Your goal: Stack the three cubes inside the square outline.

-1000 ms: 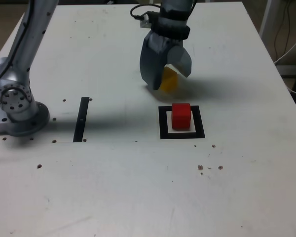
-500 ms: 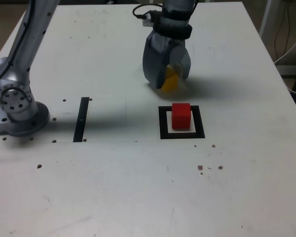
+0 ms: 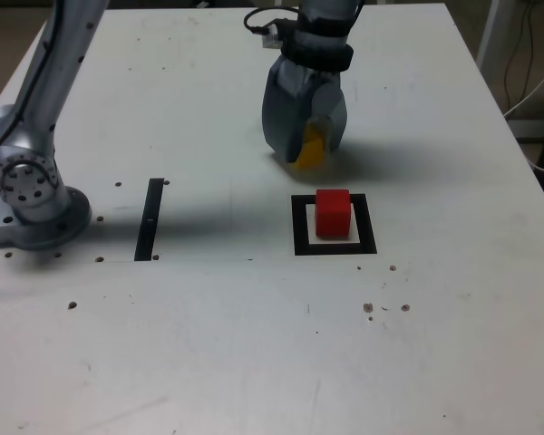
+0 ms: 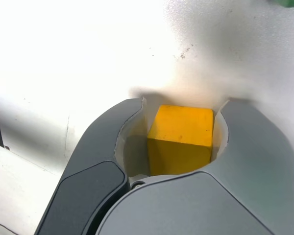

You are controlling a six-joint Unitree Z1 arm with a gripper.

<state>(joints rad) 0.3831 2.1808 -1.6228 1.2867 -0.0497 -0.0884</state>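
Note:
A red cube stands inside the black square outline on the white table. Just behind it in the exterior view, my gripper points down at the table and is shut on a yellow cube. The wrist view shows that yellow cube pressed between both grey jaws, my gripper touching it on two sides. A sliver of green, the green cube, shows at the edge of the wrist view; the exterior view does not show it.
A narrow black strip lies on the table at the exterior view's left, near the arm's grey base. Small dark specks dot the white tabletop. White cables hang beyond the table's right edge.
The jaws have closed from wide open onto the yellow cube. The gripper has stayed in the same spot; the red cube has not moved.

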